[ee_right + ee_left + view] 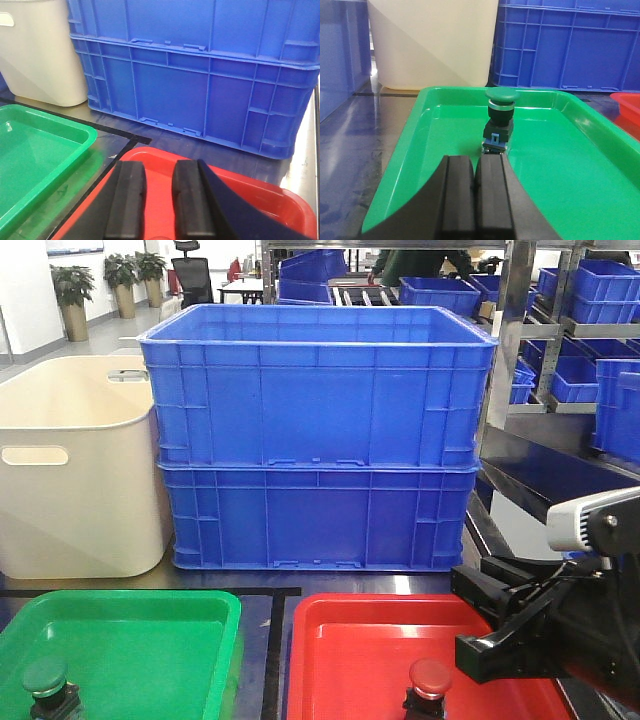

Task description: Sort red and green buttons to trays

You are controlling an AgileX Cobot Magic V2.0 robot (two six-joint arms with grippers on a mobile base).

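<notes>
No readable text, label, brand or number shows in any view

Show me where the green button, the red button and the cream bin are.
green button (502, 94): left wrist view, on its round cap.
red button (430, 677): front view, on its round cap.
cream bin (75, 480): front view, on its front wall.

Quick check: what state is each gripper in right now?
Left gripper: shut, holding nothing; green button stands free ahead.
Right gripper: open, empty, over red tray.
</notes>
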